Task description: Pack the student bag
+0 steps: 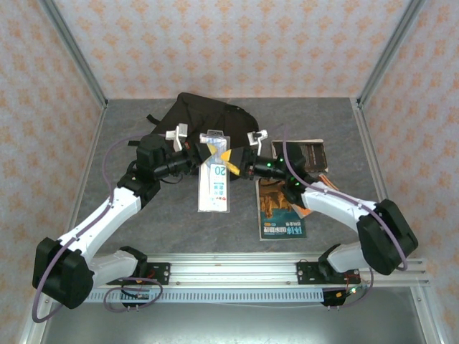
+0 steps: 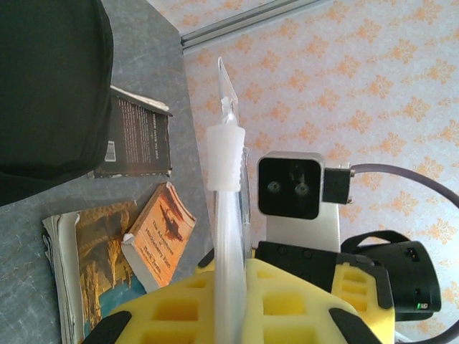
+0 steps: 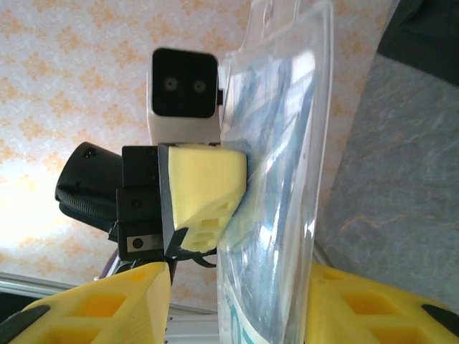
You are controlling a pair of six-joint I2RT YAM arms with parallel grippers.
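The student bag [image 1: 208, 115] is a black backpack lying at the back of the table; its black fabric [image 2: 50, 86] also fills the upper left of the left wrist view. In front of it a clear plastic packet [image 1: 214, 175] hangs in the air between my two grippers. My left gripper [image 1: 198, 162] is shut on the packet, whose thin edge [image 2: 228, 215] runs up from between its yellow fingers [image 2: 172, 308]. My right gripper [image 3: 237, 312] stands open around the packet [image 3: 280, 179], with a gap at its left finger [image 3: 93, 312].
To the right of the packet a magazine [image 1: 280, 208] lies flat, with a dark book [image 1: 308, 154] and an orange paperback [image 2: 161, 233] on the table behind it. Patterned walls and metal posts close in the grey table [image 1: 143, 229].
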